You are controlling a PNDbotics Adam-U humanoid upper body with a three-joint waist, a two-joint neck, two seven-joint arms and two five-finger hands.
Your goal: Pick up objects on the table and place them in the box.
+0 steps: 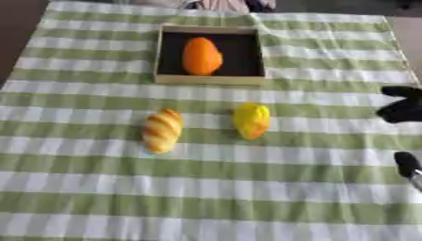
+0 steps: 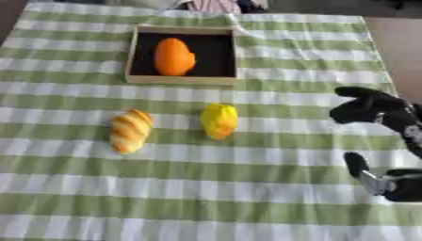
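The box (image 1: 210, 80) holds an orange fruit (image 1: 202, 56). Nearer than the box, a bread loaf (image 1: 162, 130) and a yellow fruit (image 1: 251, 120) lie side by side on the striped cloth (image 1: 206, 188). Right of the yellow fruit, the right hand (image 2: 367, 107) hovers open, holding nothing.

Under me the table is spread with a green-and-white striped cloth (image 1: 99, 188), a bit rumpled at the far right. At the far middle of it sits a shallow wooden box with a black floor (image 1: 210, 79). Nearer, about the centre, a striped golden-brown bread loaf (image 1: 162, 130) lies on the left, and just to its right, apart from it, a yellow rounded fruit (image 1: 251, 120).
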